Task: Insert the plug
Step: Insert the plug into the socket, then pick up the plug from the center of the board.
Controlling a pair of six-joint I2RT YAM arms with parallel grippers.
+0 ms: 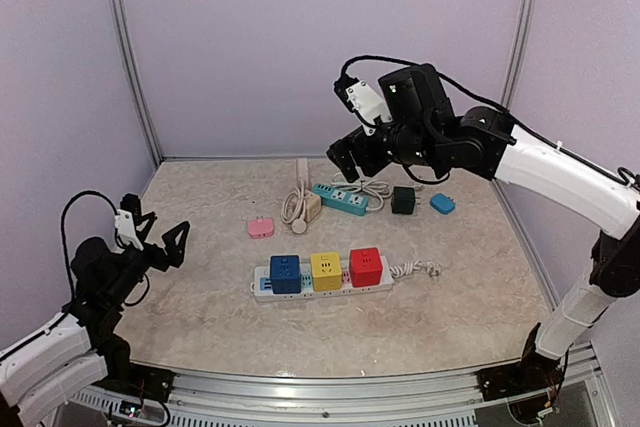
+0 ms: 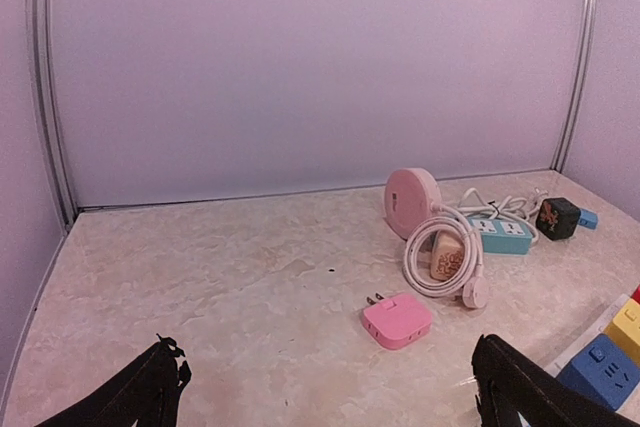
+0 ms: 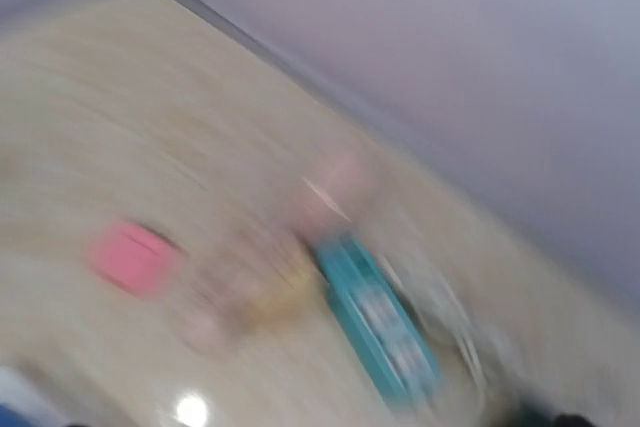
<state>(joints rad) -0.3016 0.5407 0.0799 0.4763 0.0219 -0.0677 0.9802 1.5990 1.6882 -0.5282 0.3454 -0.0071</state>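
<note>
"What sat nearest the front edge of the worktop (image 1: 200, 317)?"

"One white power strip (image 1: 268, 289), carrying three cubes: a blue cube (image 1: 285, 273), a yellow cube (image 1: 326, 270) and a red cube (image 1: 366, 266). By the left edge the left gripper (image 1: 157, 225) hung empty, fingers wide apart."

"And the plug?"

"One pink plug (image 1: 261, 228) lay flat just behind the strip, touching nothing."

"Farther back?"

"One coiled white cord (image 1: 293, 209), one teal strip (image 1: 340, 199), one black cube (image 1: 403, 200) and one small blue adapter (image 1: 442, 204). The right gripper (image 1: 352, 157) hovered above the teal strip, fingers apart, holding nothing."

"Any writing?"

"Marks on the black cube, too small to read."
</note>
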